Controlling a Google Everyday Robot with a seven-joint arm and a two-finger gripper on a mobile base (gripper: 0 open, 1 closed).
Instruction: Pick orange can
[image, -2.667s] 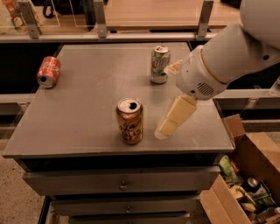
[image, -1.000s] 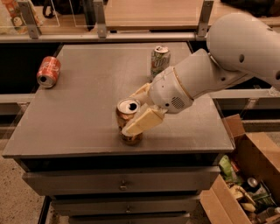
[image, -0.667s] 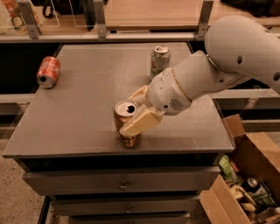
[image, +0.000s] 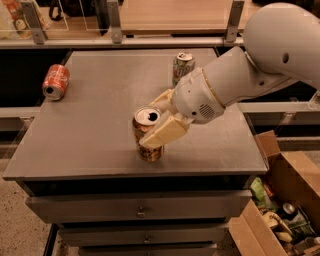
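The orange can (image: 145, 131), golden-orange with dark print and a silver top, stands upright near the front middle of the grey table (image: 95, 130). My gripper (image: 156, 119) reaches in from the right and is shut on the orange can. One cream finger (image: 165, 133) lies across the can's front side and the other finger (image: 163, 98) sits behind it. The can's base is at or just above the table surface.
A red-orange can (image: 55, 81) lies on its side at the table's left edge. A green-and-white can (image: 182, 65) stands at the back, just behind my arm. An open cardboard box (image: 282, 200) of clutter sits on the floor at the right. Drawers are below the table's front edge.
My gripper moved left from beside the orange can and closed its fingers around it. The can now sits slightly higher in view than a second ago.
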